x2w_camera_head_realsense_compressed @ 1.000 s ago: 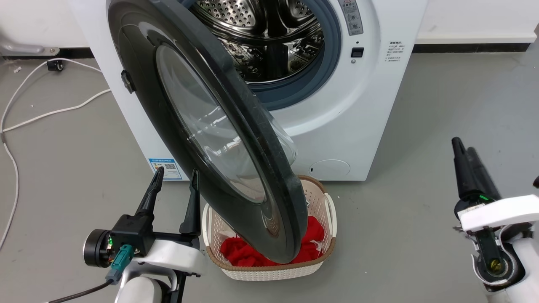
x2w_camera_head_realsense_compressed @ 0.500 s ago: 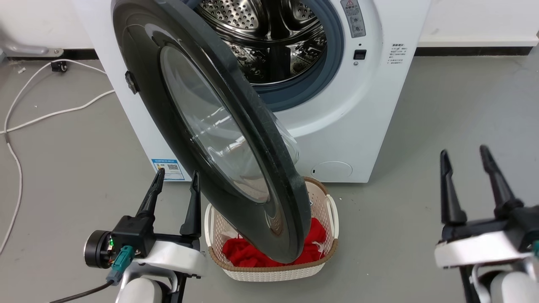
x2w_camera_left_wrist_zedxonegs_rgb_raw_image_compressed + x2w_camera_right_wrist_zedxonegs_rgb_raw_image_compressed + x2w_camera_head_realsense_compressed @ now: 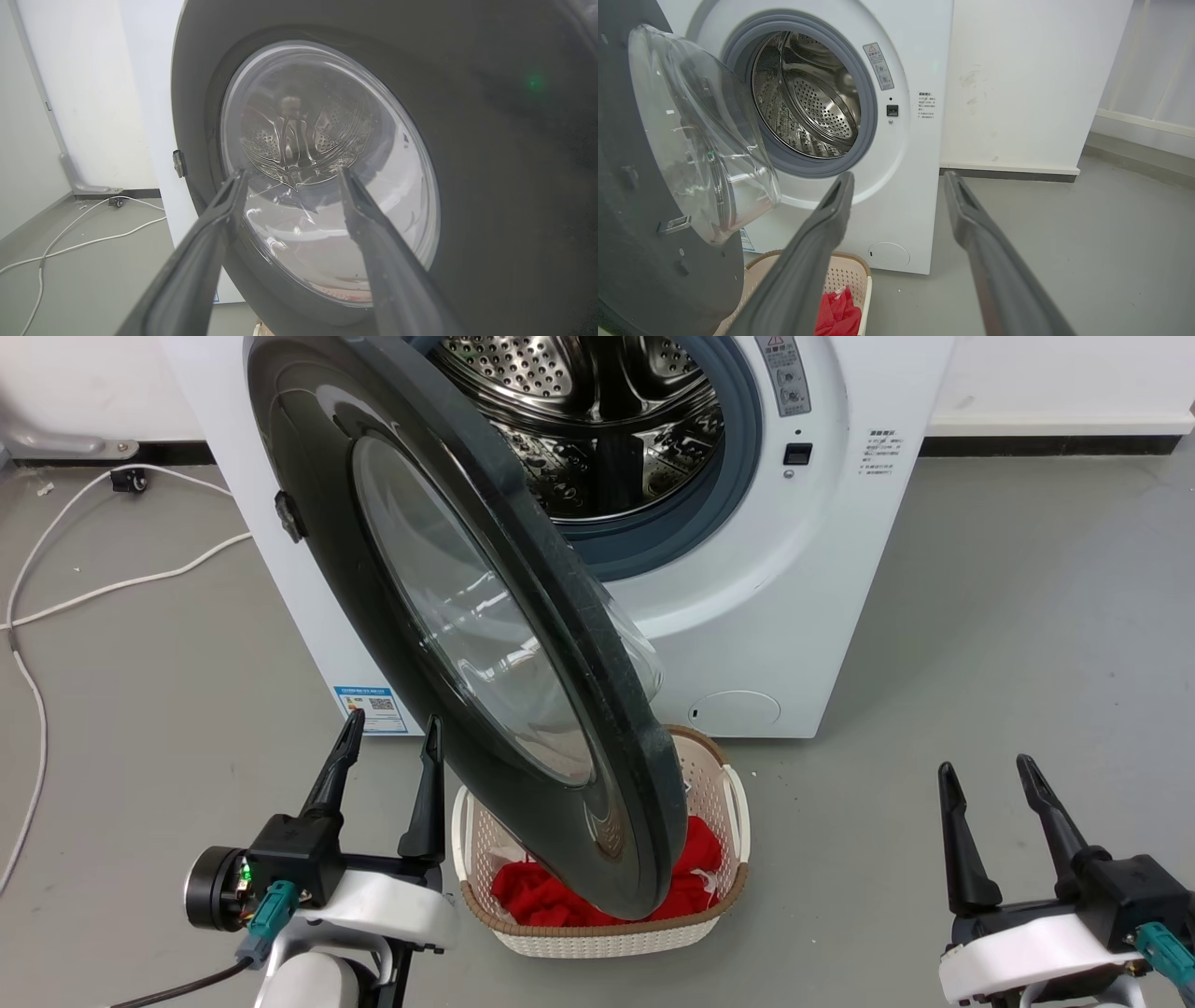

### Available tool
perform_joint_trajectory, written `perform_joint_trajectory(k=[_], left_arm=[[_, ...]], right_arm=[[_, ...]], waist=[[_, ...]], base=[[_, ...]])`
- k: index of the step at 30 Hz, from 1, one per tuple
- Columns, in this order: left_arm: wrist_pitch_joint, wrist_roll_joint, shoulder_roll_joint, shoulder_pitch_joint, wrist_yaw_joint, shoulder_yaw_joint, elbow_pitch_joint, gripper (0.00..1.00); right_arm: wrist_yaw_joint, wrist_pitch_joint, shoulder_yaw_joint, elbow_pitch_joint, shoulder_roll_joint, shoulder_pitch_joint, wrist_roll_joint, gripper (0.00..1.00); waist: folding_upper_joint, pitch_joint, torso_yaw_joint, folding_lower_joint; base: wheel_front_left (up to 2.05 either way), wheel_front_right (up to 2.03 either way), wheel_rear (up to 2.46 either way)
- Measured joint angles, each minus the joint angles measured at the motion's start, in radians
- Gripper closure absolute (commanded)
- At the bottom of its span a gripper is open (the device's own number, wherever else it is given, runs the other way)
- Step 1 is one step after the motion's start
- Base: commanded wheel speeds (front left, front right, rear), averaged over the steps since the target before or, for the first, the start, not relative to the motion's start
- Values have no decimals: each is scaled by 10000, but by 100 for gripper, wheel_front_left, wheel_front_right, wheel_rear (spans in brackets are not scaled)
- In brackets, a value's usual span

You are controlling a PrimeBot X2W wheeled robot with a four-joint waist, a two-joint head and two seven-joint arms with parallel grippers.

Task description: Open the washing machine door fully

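place: laundry corner — lab-like | cues: washing machine [image 3: 794, 616], laundry basket [image 3: 597, 943], bare grey floor [image 3: 1027, 616], loose white cable [image 3: 112, 586]

The door [image 3: 308, 523] is glossy black around a clear window [image 3: 467, 616], and the machine [image 3: 794, 616] is white with a grey-blue gasket [image 3: 724, 495], a silver drum [image 3: 579, 383] dotted with holes and a blue-and-white sticker [image 3: 371, 707]. The basket [image 3: 714, 784] is cream with a grid of small holes and a brown woven rim, holding a red cloth [image 3: 541, 901]. The floor [image 3: 1027, 616] is plain grey with a white cable [image 3: 121, 584] on it, and the left gripper [image 3: 392, 717] and right gripper [image 3: 985, 763] are black.
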Motion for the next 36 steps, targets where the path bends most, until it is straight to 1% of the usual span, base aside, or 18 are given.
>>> perform_joint_trajectory(k=[6, 7, 8, 9, 13, 19, 22, 25, 33, 36], left_arm=[[0, 8, 0, -2, -10, 19, 8, 0], [0, 23, 0, -3, -10, 21, 8, 17], [0, 35, 0, -3, -10, 21, 15, 74], [0, 40, 0, -4, -10, 21, 27, 100], [0, 71, 0, -4, -12, 25, 61, 100], [0, -194, 0, -30, -59, -10, 35, 100], [0, -290, 0, -162, -54, -15, -297, 100], [0, -364, 0, -380, -6, -15, -1016, 100], [-4, -546, 0, -931, 255, -71, -3730, 100], [-6, -842, -2, -1086, 297, -121, -4410, 100]], right_arm=[[0, -104, 31, 148, 0, -197, 6, 0], [0, -113, 31, 161, 0, -197, 6, 0], [0, -115, 25, 173, 0, -198, 6, 0], [0, -119, 27, 184, 0, -200, 6, 0], [0, -161, 21, 213, 0, -204, 8, 0], [0, -173, 10, 240, 0, -224, 63, 0], [0, -174, 4, 249, 0, -246, 79, 0], [0, -201, 8, 270, 2, -304, 98, 0], [0, -203, -10, 364, 4, -325, 182, 0], [0, -203, -12, 378, 4, -349, 217, 0]], waist=[[0, 20, -22, 0], [0, 22, -21, 0], [0, 25, -20, 0], [0, 25, -19, 0], [0, 14, -13, 0], [0, 39, -6, 0], [0, 71, 5, 0], [0, 94, 16, 0], [0, 145, 42, 0], [0, 151, 31, 0]], base=[[0, 0, 0], [0, 0, 0], [0, 0, 0], [0, 0, 0], [0, 0, 0], [0, 0, 0], [0, 0, 0], [0, 0, 0], [0, 0, 0], [0, 0, 0]])
